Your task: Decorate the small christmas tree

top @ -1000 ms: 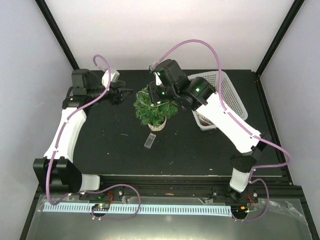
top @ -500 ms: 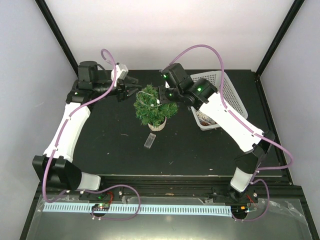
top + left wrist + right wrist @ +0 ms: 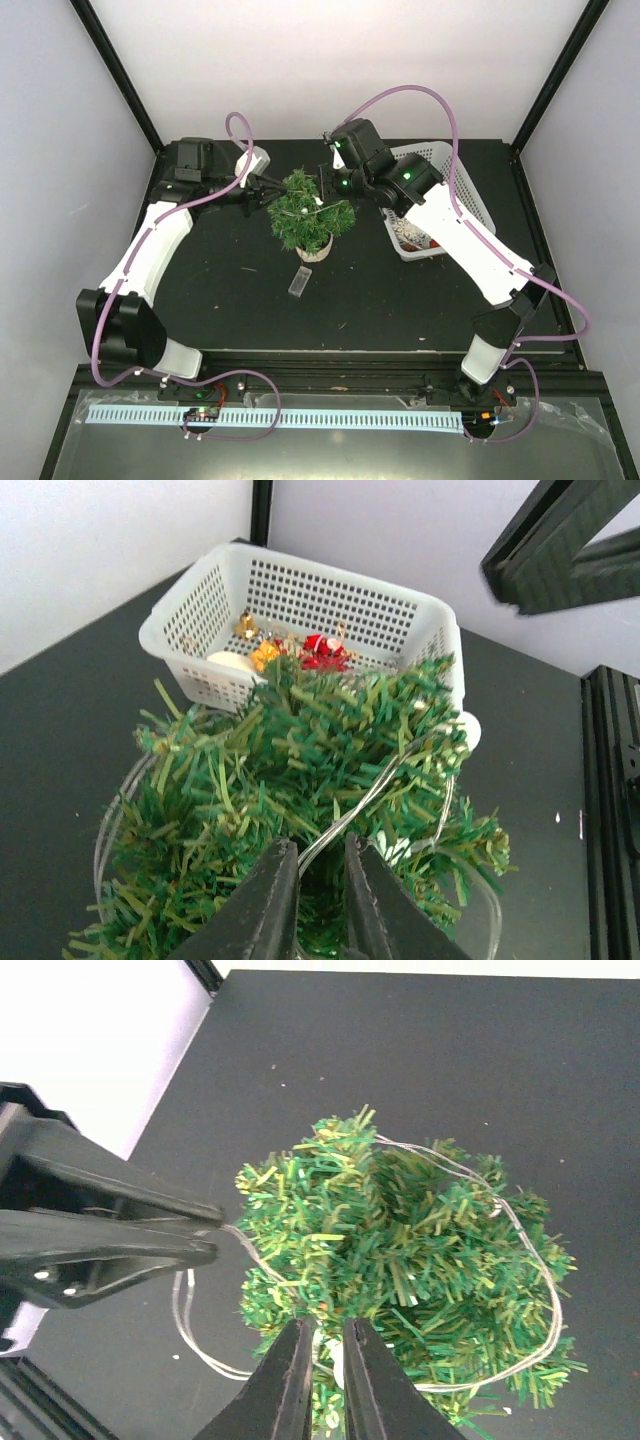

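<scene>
The small christmas tree [image 3: 310,218] stands mid-table on its beige base, with a thin silver light wire [image 3: 300,209] looped round it. My left gripper [image 3: 268,190] is at the tree's left side. In the left wrist view its jaws [image 3: 322,845] stand narrow with the wire [image 3: 372,795] running between them. The right wrist view shows that wire [image 3: 520,1230] leaving the left gripper's [image 3: 215,1232] tips. My right gripper [image 3: 325,187] is at the tree's back edge, and its jaws [image 3: 325,1325] are nearly together on wire and needles of the tree [image 3: 400,1250].
A white basket [image 3: 457,185] stands right of the tree, holding red and gold ornaments [image 3: 320,650]. A small clear box [image 3: 298,281] lies on the black table in front of the tree. Black frame posts stand at the back corners.
My left arm swung right from clear of the tree to its left side, and its jaws closed from wide to narrow. The right gripper shifted slightly right over the tree and narrowed.
</scene>
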`<state>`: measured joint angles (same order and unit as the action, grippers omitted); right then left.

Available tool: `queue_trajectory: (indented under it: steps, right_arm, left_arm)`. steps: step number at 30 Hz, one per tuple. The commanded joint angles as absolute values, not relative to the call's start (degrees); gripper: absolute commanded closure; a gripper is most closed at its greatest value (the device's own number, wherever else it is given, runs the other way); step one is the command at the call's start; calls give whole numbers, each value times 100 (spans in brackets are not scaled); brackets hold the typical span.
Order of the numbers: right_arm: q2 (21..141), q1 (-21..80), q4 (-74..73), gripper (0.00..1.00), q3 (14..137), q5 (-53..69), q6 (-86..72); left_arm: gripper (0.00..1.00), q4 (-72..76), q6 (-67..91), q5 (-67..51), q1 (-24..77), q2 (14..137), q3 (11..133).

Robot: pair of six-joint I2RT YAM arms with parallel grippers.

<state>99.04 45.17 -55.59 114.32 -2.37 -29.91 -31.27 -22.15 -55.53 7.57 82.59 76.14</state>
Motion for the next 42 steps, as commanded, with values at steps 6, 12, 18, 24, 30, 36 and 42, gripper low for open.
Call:
queue_trajectory:
  steps: [6, 12, 18, 24, 30, 36, 42]
  right_arm:
    - [9914, 4479, -5455, 85, 11603, 22, -2868]
    - [9906, 4482, -5509, 85, 11604, -23, -2830]
    - [9877, 4471, -5532, 85, 11563, -64, -2817]
    - [9829, 4473, -5551, 84, 11558, -136, -2790]
    - [9712, 4466, -5569, 80, 11545, -181, -2749]
    - [9389, 4453, -5503, 69, 11282, -320, -2737]
    - [9022, 4440, -5318, 57, 10939, -419, -2780]
  left_arm:
    - [84, -2964, -2434, -5367, 817, 8367, 7269]
    - [84, -2930, -2477, -5262, 831, 8489, 7198]
    - [85, -3021, -2642, -5043, 826, 8581, 7174]
    - [84, -3086, -2686, -4861, 832, 8561, 7232]
    - [80, -3103, -2675, -4657, 829, 8562, 7303]
    - [64, -3186, -2593, -4712, 829, 8429, 7451]
    - [43, -3167, -2467, -4832, 826, 8227, 7523]
